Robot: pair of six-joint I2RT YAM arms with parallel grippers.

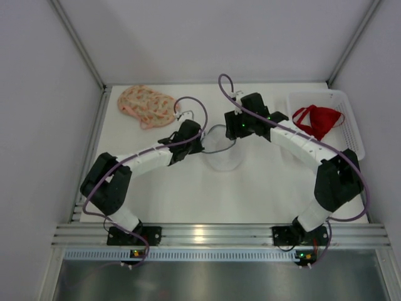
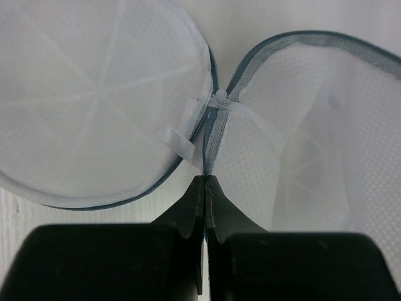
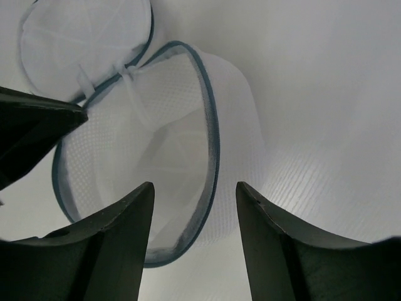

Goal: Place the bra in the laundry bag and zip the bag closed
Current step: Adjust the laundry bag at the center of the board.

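The laundry bag [image 1: 223,152] is a round white mesh pouch with a blue-grey zip rim, lying unzipped at the table's middle. In the left wrist view its lid [image 2: 100,106] is flipped to the left and its body [image 2: 313,125] opens to the right. My left gripper [image 2: 208,180] is shut on the rim where lid and body join. My right gripper [image 3: 194,195] is open and straddles the bag's far rim [image 3: 210,157] without gripping it. The red bra [image 1: 319,119] lies in a white basket [image 1: 354,135] at the back right, away from both grippers.
A pink patterned garment [image 1: 148,105] lies at the back left. White walls and metal posts enclose the table on three sides. The left gripper [image 1: 200,142] and right gripper [image 1: 235,130] sit close together at the bag.
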